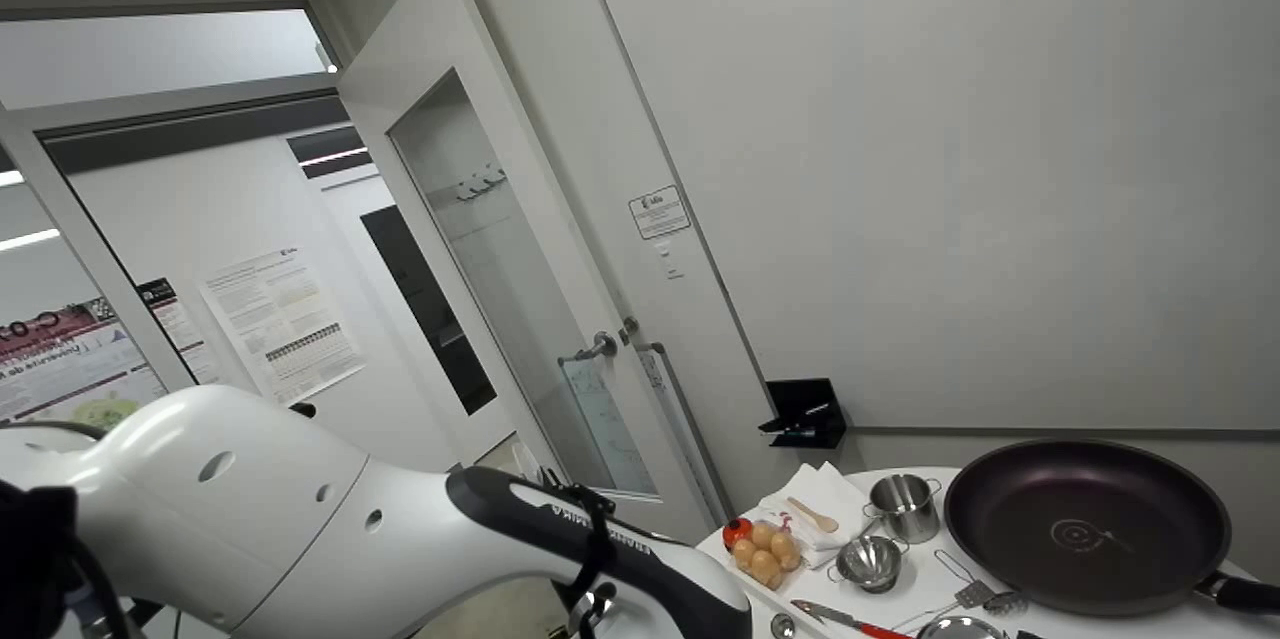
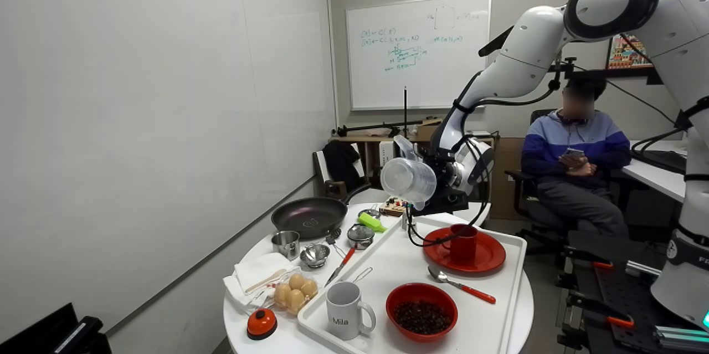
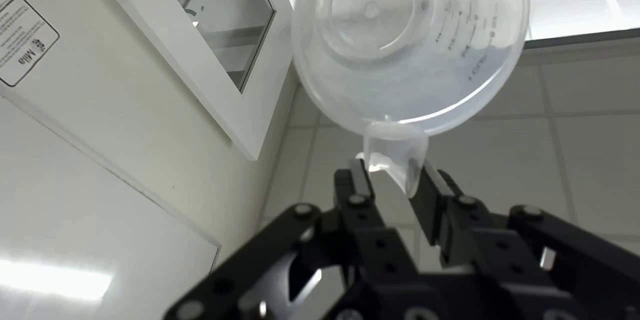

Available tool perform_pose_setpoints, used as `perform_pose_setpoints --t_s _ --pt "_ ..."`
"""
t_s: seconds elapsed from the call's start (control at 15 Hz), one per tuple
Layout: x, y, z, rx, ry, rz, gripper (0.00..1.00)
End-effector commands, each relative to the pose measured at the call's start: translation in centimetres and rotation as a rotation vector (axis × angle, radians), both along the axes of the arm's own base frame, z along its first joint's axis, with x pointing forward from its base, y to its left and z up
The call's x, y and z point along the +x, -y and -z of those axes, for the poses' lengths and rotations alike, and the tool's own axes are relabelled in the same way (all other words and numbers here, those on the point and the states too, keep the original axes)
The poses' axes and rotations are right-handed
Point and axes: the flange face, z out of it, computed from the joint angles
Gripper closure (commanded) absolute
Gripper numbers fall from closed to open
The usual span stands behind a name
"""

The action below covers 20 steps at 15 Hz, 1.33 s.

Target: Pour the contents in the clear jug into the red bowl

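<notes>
Jaws grip clear jug (image 2: 409, 179) hdl (image 3: 396, 148), prob. for tipping | sideways, mid-frame | red bowl (image 2: 421, 292) low ctr, dark bits (image 2: 422, 316) in; pour prob. done

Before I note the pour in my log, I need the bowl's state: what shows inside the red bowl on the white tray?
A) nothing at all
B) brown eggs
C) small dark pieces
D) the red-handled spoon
C: in an exterior view, many small dark pieces lie inside the red bowl, too small to name.
</notes>
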Motion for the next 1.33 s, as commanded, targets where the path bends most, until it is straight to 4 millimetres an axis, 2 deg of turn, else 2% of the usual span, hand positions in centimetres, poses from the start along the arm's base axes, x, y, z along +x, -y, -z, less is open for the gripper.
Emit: perform_pose_setpoints --t_s 0.0,0.27,0.6,0.93,1.27 --pt "0.1 0.0 0.0 0.015 0.011 0.015 0.92" --pt "0.0 -0.3 0.0 -0.045 0.016 0.019 0.92" --pt "0.4 -1.3 0.5 -0.308 0.05 0.064 0.92" --pt "0.9 -2.2 0.5 -0.47 0.049 0.081 0.92" --pt "1.4 -2.3 0.4 -0.697 0.058 0.109 0.92"
